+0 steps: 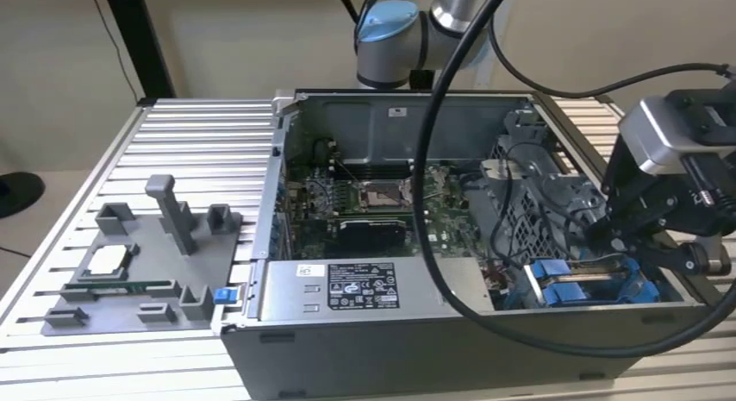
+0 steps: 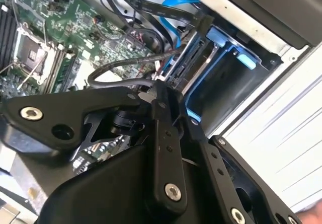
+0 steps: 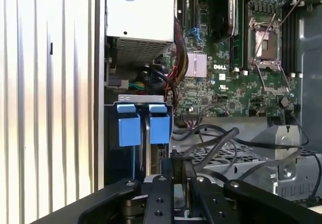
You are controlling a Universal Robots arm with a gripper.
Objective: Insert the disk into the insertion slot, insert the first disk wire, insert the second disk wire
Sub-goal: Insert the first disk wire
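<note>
The disk (image 2: 187, 65) sits on edge inside the insertion slot (image 2: 229, 80), held in its bright blue frame (image 2: 224, 39). In the exterior view the slot (image 1: 566, 285) is at the case's front right corner, and the blue frame tabs (image 3: 130, 128) show in the first wrist view. My gripper (image 2: 159, 91) hovers just over the disk's connector edge. Its black fingers (image 3: 162, 183) are pressed together on the end of a black disk wire (image 2: 118, 78) that loops back toward the motherboard. In the exterior view the gripper (image 1: 621, 244) hangs above the slot.
A blue data cable (image 2: 176, 7) and other black cables (image 3: 216, 138) crowd the bay. The perforated cage (image 1: 540, 203), motherboard (image 1: 368, 203) and power-supply box (image 1: 362, 289) fill the case. A grey fixture tray (image 1: 138, 263) lies at the exterior view's left.
</note>
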